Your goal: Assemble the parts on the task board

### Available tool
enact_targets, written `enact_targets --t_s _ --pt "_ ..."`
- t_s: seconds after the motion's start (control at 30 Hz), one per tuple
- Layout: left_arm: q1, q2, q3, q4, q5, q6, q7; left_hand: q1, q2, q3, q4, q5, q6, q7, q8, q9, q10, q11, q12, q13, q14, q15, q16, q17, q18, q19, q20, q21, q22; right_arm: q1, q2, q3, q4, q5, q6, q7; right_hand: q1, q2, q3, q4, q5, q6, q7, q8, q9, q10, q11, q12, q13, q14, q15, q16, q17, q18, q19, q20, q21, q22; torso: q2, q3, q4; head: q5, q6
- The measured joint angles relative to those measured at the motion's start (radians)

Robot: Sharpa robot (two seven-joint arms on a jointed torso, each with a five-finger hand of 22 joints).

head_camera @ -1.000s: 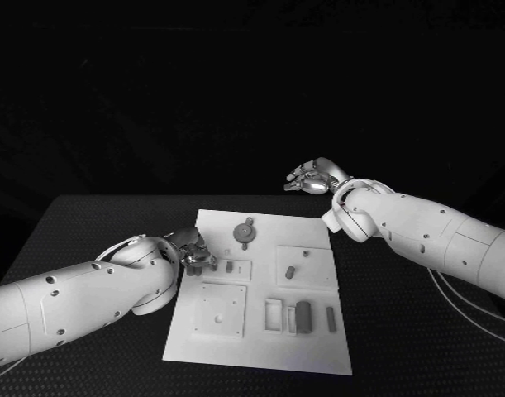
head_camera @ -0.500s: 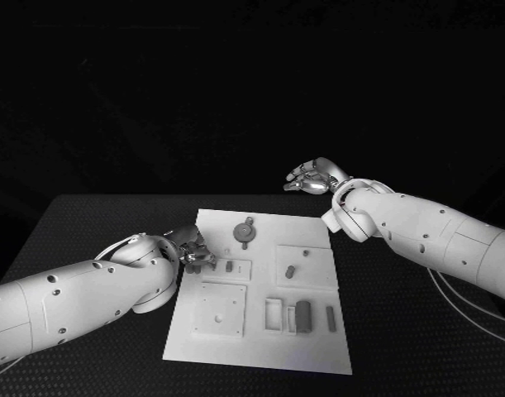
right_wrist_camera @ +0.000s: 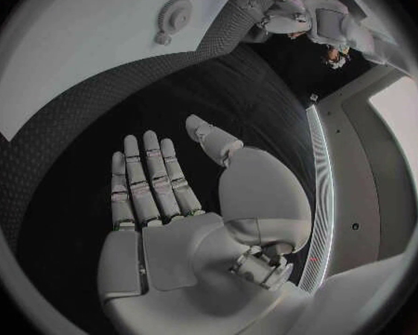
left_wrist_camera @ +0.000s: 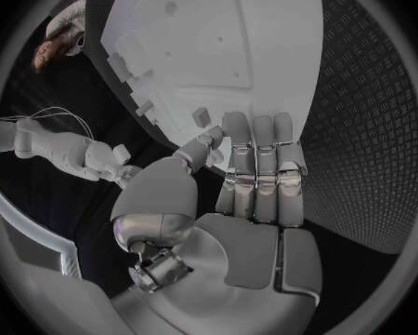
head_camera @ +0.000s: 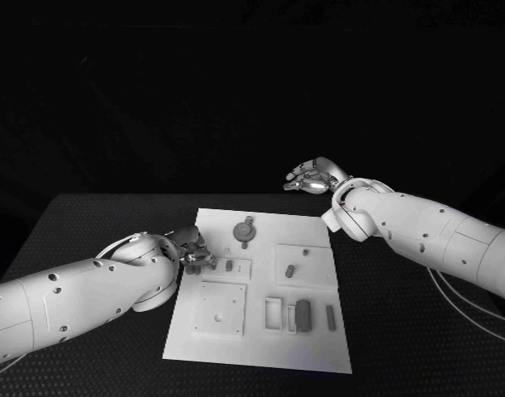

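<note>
Nothing on the board has shifted over the last second; the left hand (head_camera: 192,252) has stayed at the board's left edge, and the right hand (head_camera: 312,178) hangs where it was, beyond the far right corner.

Nearest the robot, the task board (head_camera: 258,351), a flat, matte white rectangular plate, lies on the black table (head_camera: 97,215), whose surface has a fine woven, dimpled texture. Along the board's near part sit a raised square block (head_camera: 220,308) with small holes and, to its right, a row of narrow upright slots and grey bars (head_camera: 303,314). Further in, a small oblong grey part (head_camera: 289,271) lies tilted on a square panel, and a short grey part (head_camera: 230,266) stands in a small rectangular panel just beside the left hand. At the far end rests a round, ribbed grey disc (head_camera: 245,232) with a stubby tab.

From its wrist camera the left hand (left_wrist_camera: 256,171) has its smooth silver fingers bent and side by side, tips over the board's stepped edge (left_wrist_camera: 139,89), the thumb bent towards a small pale part (left_wrist_camera: 201,116); whether it pinches that part, I cannot tell. The right hand (right_wrist_camera: 163,186) is spread flat with fingers apart, holding nothing, beyond the table's far edge, well apart from the board (right_wrist_camera: 70,45). The left forearm covers the table to the board's left.
</note>
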Motion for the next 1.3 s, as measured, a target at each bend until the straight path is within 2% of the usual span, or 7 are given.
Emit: enact_targets --t_s 0.77,1.0,1.3 --pt "0.000 0.015 0.002 -0.023 0.001 0.018 -0.010 0.001 0.001 -0.001 0.000 0.002 0.002 -0.002 -0.003 0.000 0.002 0.003 0.000 0.001 0.000 0.000 0.003 -0.001 0.000 0.000 0.000 0.000 0.003 -0.001 0.002 0.000 -0.001 0.000 0.001 0.000 0.000 0.000 0.000 0.000 0.000 -0.004 -0.003 0.000 -0.001 0.000 0.000 0.000 0.000 0.000 0.000 0.000 0.001 0.000 0.000 0.000 0.000 0.002 0.000 0.0000 -0.0001 0.000 -0.002" --pt "0.003 0.029 0.004 -0.031 -0.020 0.034 -0.024 0.001 0.001 -0.001 0.000 0.030 0.007 0.001 0.006 0.003 0.005 -0.003 0.004 0.006 0.004 -0.004 0.012 -0.001 0.000 0.007 0.000 0.000 0.008 -0.001 0.004 0.000 -0.002 0.000 0.001 0.000 0.000 0.000 0.000 0.000 0.000 -0.004 -0.003 0.000 -0.002 0.000 0.000 0.000 0.000 0.000 0.000 0.000 0.001 0.000 0.000 0.000 0.000 0.003 0.000 -0.0001 -0.0004 0.002 -0.004" --pt "0.009 0.043 0.007 -0.032 -0.067 0.073 -0.045 0.001 0.001 0.000 0.003 0.037 0.010 0.001 0.010 0.004 0.007 -0.004 0.004 0.007 0.004 -0.004 0.012 -0.001 0.000 0.007 0.000 0.000 0.009 -0.001 0.004 0.000 -0.002 0.000 0.002 0.000 0.000 0.000 0.000 0.000 0.000 -0.004 -0.003 0.000 -0.002 0.000 0.000 0.000 0.000 0.000 0.000 0.000 0.002 0.000 0.000 0.000 0.000 0.003 0.000 0.0006 -0.0007 0.002 -0.006"
